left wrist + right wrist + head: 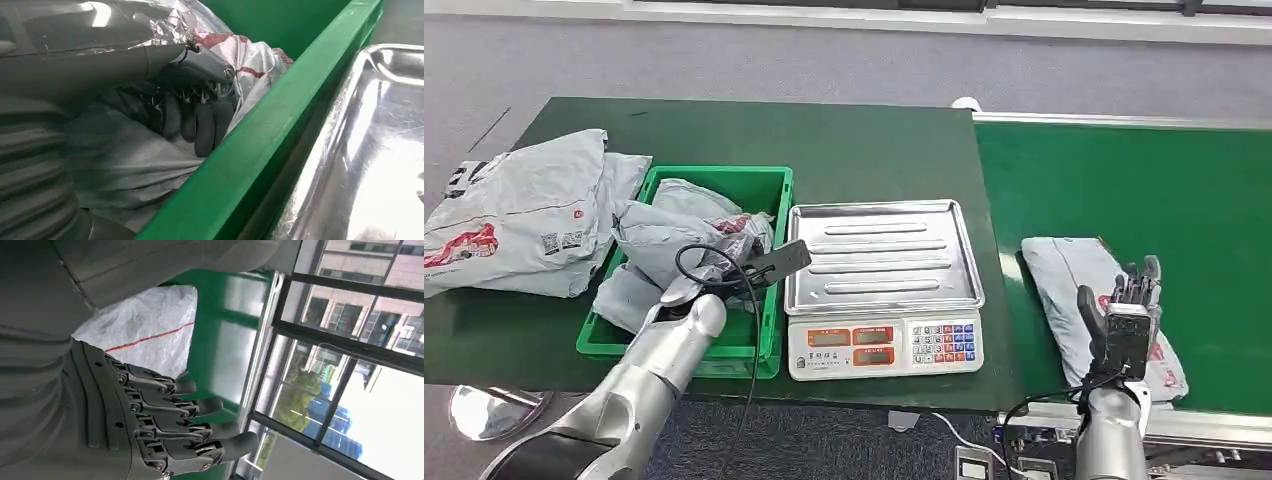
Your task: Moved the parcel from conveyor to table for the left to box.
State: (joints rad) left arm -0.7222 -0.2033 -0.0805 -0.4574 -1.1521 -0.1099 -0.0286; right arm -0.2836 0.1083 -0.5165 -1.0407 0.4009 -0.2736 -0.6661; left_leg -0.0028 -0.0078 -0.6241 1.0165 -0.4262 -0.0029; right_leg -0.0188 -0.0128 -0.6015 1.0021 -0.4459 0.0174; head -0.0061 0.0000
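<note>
Right hand hovers spread over the parcel; left hand, half buried, reaches among bin parcels.

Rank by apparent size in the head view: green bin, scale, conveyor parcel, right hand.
Largest to smallest as they look:
1. Green bin and scale: too alike in apparent area to rank.
2. Conveyor parcel.
3. Right hand, though it sits nearer the camera, so it looks bigger than it is.

The scale fills the table between the conveyor at three o'clock and the green box at nine; bags apparently crowd that box.
</note>
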